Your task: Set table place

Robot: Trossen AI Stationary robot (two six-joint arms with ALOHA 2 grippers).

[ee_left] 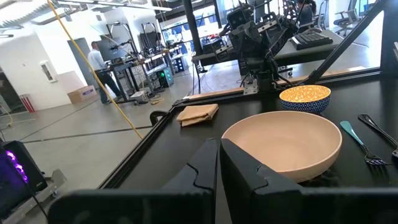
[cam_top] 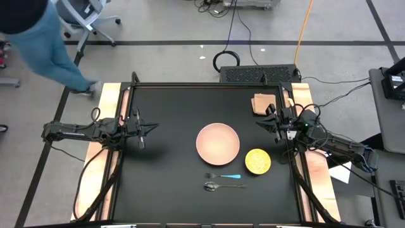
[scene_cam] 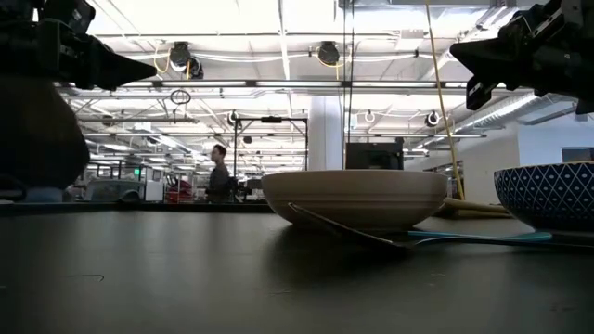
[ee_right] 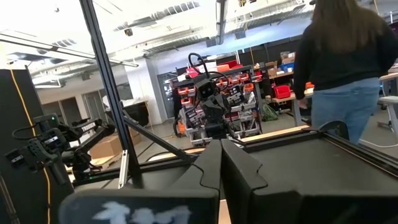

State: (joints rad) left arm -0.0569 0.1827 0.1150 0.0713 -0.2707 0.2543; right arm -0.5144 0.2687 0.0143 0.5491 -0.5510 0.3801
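- My left gripper hangs above the left side of the table with its fingers pressed together, holding nothing; my right gripper waits over the right side, closed and empty too.
- The pink plate sits mid-table, the yellow-lined bowl just beside it; the teal-handled fork and spoon lie close together in front; I judge a low sweep would knock one into the other.
- The folded napkin lies near the far right corner, close under my right arm; a careless descent could push it against the frame.
- Open room lies on the left half; the right is crowded.
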